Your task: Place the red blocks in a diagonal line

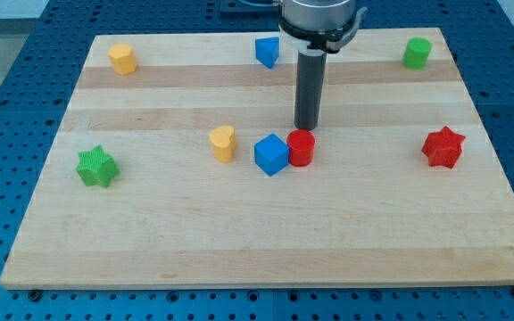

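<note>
A red cylinder (301, 147) sits near the board's middle, touching a blue cube (271, 154) on its left. A red star (443, 147) lies at the view's right. My tip (306, 128) stands just above the red cylinder in the view, at its top edge. The rod rises straight up from there to the arm at the view's top.
A yellow heart-shaped block (224, 143) lies left of the blue cube. A green star (96, 166) is at the left. A yellow block (123, 58), a blue block (267, 51) and a green block (417, 53) line the top. The wooden board (257, 241) ends at blue pegboard.
</note>
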Controlling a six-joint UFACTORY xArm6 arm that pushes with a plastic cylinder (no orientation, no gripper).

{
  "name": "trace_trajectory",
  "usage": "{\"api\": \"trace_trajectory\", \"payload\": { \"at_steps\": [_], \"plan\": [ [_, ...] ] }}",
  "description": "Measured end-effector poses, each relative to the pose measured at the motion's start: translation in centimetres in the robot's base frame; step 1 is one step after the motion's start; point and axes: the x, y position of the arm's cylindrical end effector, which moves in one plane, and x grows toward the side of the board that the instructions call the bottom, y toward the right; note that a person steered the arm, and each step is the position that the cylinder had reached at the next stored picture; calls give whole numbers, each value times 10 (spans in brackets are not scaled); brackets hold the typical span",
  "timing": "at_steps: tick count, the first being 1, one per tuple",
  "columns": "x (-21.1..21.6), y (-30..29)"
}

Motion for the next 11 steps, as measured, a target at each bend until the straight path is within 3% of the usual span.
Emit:
{"api": "trace_trajectory", "payload": {
  "at_steps": [1,5,6,7,8,11],
  "plan": [
    [8,-1],
    [146,-3],
    [145,-3],
    [102,-5],
    [99,-12],
    [151,-24]
  ]
}}
